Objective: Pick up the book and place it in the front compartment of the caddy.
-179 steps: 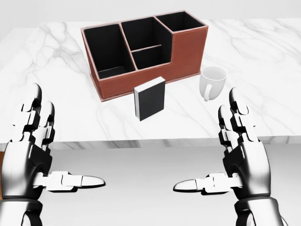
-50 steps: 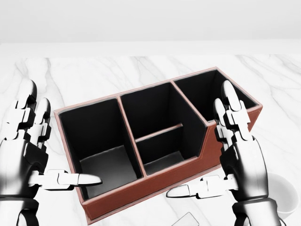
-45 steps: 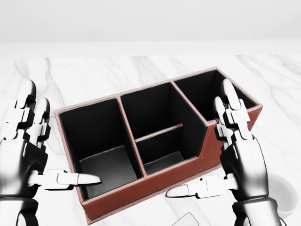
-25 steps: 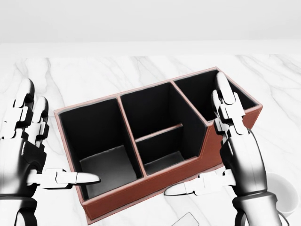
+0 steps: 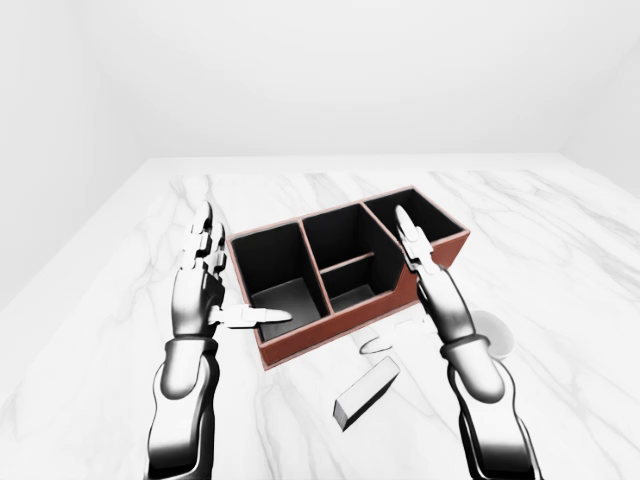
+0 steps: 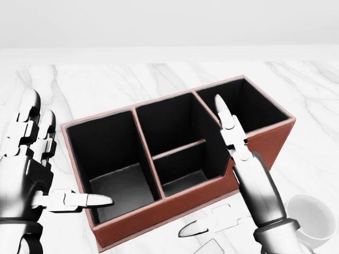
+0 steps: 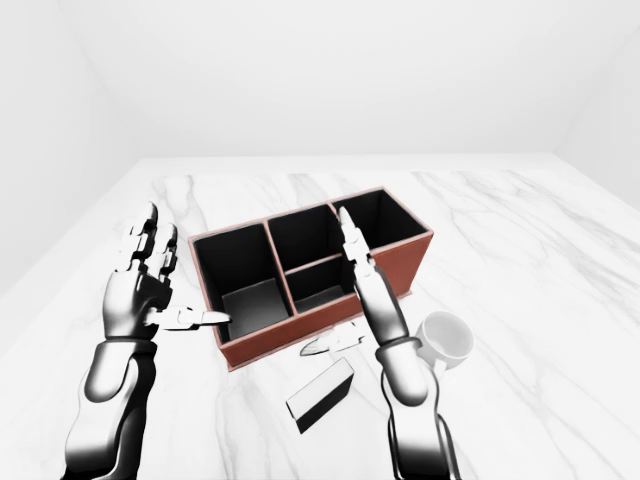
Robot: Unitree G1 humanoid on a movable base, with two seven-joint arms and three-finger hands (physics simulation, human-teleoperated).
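In the left-eye view I have the whole scene: the brown caddy sits on the marble table, and the book stands on its edge below it, clear of the caddy wall and near the bottom of the picture. My left hand stands upright at the caddy's left end, fingers straight, thumb pointing right over the corner of the left compartment. My right hand is raised edge-on across the caddy's right part. A white mug is partly hidden behind that forearm.

The head view looks down closer and loses almost all of the book; only a pale corner shows at the bottom edge. What it gives me instead is the caddy's layout: one large left compartment, a middle section split by a low divider, and a right compartment behind a taller wall. Both hands are spread wide here and grasp nothing; the right thumb hovers just below the caddy's lower wall.

The right-eye view shows most of the mug, standing to the right of my right forearm, and the book's dark cover directly below the right thumb, not touched.
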